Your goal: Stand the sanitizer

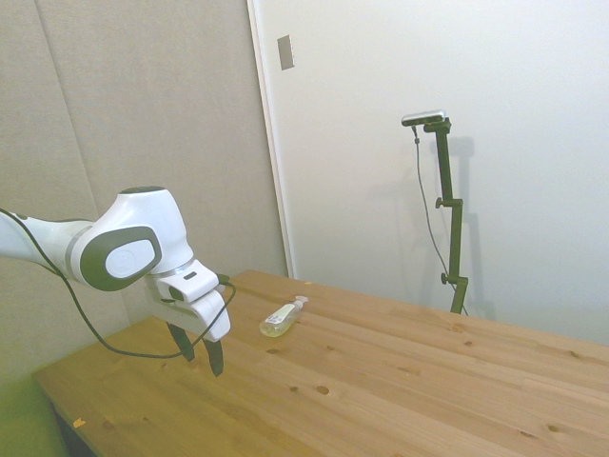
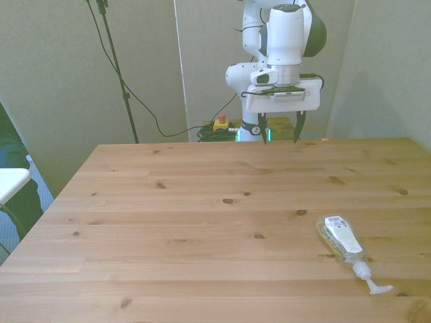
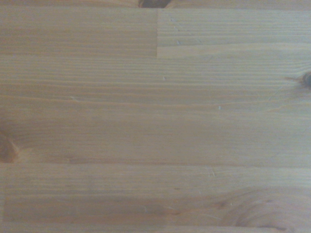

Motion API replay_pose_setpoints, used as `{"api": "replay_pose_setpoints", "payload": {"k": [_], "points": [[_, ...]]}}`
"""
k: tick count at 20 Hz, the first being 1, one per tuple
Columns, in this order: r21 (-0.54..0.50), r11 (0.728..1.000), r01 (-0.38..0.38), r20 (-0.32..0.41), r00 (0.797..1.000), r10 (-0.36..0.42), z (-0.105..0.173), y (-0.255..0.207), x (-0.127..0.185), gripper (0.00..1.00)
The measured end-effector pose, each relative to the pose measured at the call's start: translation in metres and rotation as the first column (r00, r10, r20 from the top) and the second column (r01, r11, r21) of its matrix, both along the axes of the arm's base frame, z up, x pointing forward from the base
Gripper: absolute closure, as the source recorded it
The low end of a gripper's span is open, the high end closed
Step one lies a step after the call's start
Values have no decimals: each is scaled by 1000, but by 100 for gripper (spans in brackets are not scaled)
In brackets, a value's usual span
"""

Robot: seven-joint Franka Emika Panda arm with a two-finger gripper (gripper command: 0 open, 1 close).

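Observation:
The sanitizer lies on its side on the wooden table, near the front view's right edge, its white pump nozzle pointing toward the table's near edge. In the side view the sanitizer rests beyond the arm, toward the far side of the table. My gripper hangs open above the table's far edge, well away from the bottle, with nothing between its fingers; the side view shows the gripper just above the wood. The wrist view holds only bare table planks.
Walls close in behind the table. A white object juts in at the front view's left edge, beside the table. Cables and a small yellow box with a red button lie on a raised stand behind the table.

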State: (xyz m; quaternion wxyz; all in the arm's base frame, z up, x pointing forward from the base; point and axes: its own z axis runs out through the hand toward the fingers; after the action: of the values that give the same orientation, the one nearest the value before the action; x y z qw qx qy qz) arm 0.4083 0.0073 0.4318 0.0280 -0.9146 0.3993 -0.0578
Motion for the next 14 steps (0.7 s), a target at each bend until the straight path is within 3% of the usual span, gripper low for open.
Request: {"api": "replay_pose_setpoints", "payload": {"k": [6,14], "points": [[-20,1000,7,38,999,-7,12,20,23,0],[-74,996,40,111,993,-32,37,62,133,0]]}}
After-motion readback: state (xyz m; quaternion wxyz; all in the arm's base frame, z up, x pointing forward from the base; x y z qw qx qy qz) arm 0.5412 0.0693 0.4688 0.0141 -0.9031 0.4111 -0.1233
